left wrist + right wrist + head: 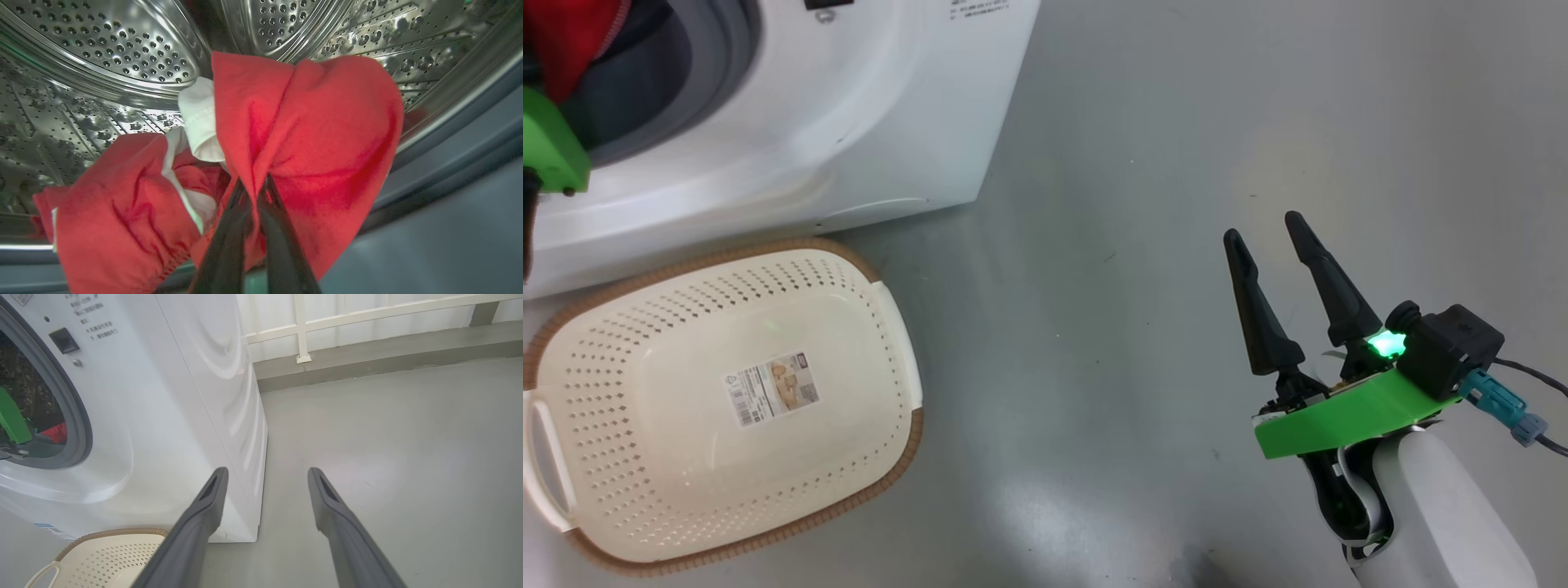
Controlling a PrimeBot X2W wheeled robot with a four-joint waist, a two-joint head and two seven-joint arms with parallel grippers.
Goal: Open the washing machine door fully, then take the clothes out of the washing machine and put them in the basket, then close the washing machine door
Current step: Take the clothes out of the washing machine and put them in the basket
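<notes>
The red clothes, with white parts, lie in the steel drum of the white washing machine. My left gripper is inside the drum, shut on a fold of the red fabric. In the head view the clothes show in the uncovered opening, above my left arm's green wrist mount. The cream basket stands empty on the floor in front of the machine. Out over the bare floor to the right, my right gripper is open and holds nothing. The washing machine door is out of view.
In the right wrist view, my right gripper points past the washing machine corner toward a white railing on a low kerb. The basket rim shows below the machine's front. Grey floor spreads to the right.
</notes>
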